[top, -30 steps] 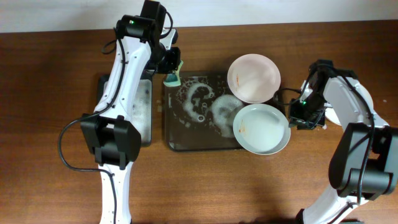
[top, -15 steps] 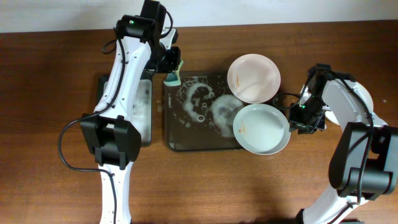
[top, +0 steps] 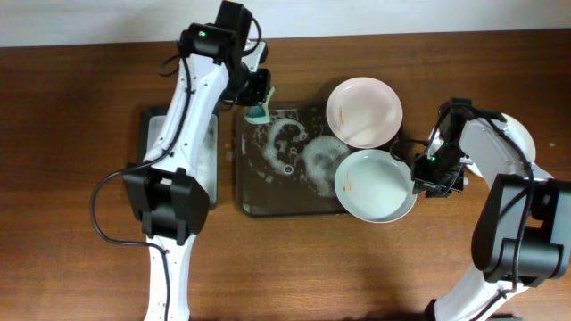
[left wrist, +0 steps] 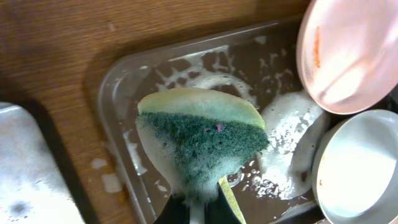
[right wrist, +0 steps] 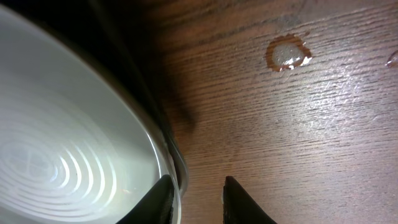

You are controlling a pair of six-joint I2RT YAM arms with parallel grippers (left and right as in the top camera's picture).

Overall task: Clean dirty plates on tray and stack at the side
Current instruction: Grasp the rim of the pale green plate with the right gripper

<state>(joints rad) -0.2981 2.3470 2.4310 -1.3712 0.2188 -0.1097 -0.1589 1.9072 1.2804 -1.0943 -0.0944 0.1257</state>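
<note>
Sponge (left wrist: 205, 140), green and foamy, is pinched in my left tool (left wrist: 198, 210) over the far left corner of the tray (top: 268, 203). On its right end lie the far plate (top: 364, 111) and the near plate (top: 376, 184), each with an orange smear. My right tool (right wrist: 198, 198) stands narrowly open at the near plate's right rim, not closed on it

- Two plates in plain view: a pinkish plate (top: 364, 111) and a white plate (top: 375, 185). A white curve under the right arm (top: 500, 169) may be a third; I cannot tell.
- Two trays: the dark grey tray (top: 268, 201) and a narrower tray (top: 207, 169).
- One sponge (top: 259, 112).
- Two robot arms: the left arm (top: 192, 107) and the right arm.
- Several wet spots on the tabletop (top: 71, 178), among them a puddle (right wrist: 287, 53) and a smaller drop (right wrist: 393, 59).
</note>
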